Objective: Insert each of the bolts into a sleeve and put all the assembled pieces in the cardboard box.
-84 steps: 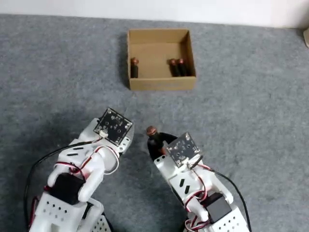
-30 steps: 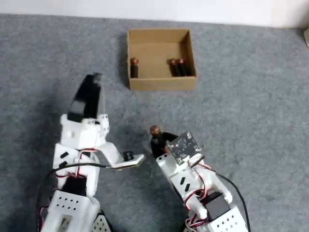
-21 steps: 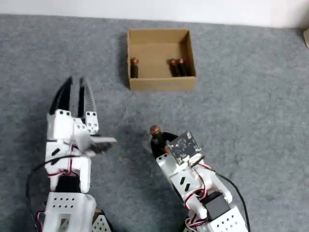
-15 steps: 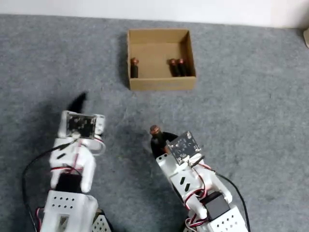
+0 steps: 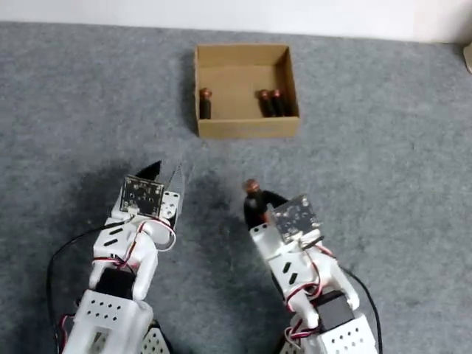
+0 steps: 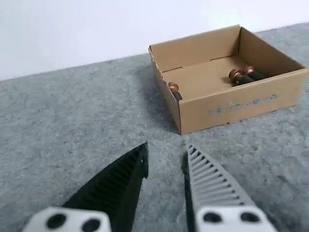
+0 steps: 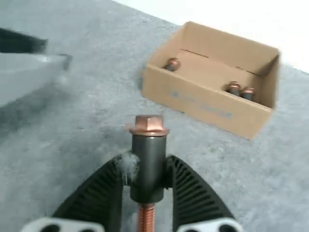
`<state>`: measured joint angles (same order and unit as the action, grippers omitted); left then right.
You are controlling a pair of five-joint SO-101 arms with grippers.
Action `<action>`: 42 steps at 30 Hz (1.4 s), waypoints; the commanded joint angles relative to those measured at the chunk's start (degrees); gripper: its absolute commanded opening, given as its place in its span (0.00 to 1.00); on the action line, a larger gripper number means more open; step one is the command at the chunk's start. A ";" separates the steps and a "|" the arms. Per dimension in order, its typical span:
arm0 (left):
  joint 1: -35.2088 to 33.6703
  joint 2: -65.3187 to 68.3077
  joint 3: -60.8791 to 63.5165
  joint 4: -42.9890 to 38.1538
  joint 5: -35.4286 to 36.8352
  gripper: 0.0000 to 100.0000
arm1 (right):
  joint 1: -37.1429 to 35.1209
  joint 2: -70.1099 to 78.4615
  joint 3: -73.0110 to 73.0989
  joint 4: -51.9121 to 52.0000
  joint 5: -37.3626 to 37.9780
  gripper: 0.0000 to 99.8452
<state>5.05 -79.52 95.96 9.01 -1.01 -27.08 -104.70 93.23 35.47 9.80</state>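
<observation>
- Piece point(image 7: 148, 152), bolt seated in its sleeve, is sitting clenched in the right gripper point(image 7: 147, 166), with the jaws pressing on the dark sleeve from both sides.
- It's standing upright in the grip: long axis vertical, copper head on top, threaded end poking out below the sleeve between the jaws.
- Cardboard box point(image 5: 247, 127) is lying straight ahead of the right gripper and well apart from it, open top facing up, with bare grey table point(image 5: 383, 184) running between them.
- Next move, as I'm reading it: carrying the piece forward over the box's near wall, then letting go. Dropped upright, it's probably tipping onto its side on landing, which is fine here.
- Three finished pieces point(image 5: 265, 103) are already lying in the box, one against one side wall and two together against the other.
- Left gripper point(image 6: 165, 157) is hanging released and empty, low over the table beside the right one and also pointing at the box. It's sitting about as near, but carrying nothing, so the drop is falling to the right arm.
</observation>
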 commanded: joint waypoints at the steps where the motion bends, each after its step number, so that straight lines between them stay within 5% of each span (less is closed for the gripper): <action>1: -0.75 -0.31 -0.04 0.09 0.53 0.12 | 3.21 1.45 -8.31 -3.21 0.70 0.00; 7: -0.75 -0.31 -0.04 0.09 0.53 0.12 | 4.53 25.27 -31.25 -3.38 7.74 0.00; 24: -0.84 -0.31 -0.04 0.09 0.53 0.12 | 15.87 124.09 -114.24 -4.97 8.00 0.00; 33: -0.75 0.04 -0.57 0.09 0.53 0.12 | 15.60 151.96 -137.45 -4.97 8.00 0.00; 42: -0.75 -0.04 -0.57 0.09 0.53 0.12 | 15.60 164.00 -151.16 -4.97 8.09 0.01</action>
<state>4.62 -79.52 95.96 9.01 -1.01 -11.96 59.96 -52.62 32.48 17.19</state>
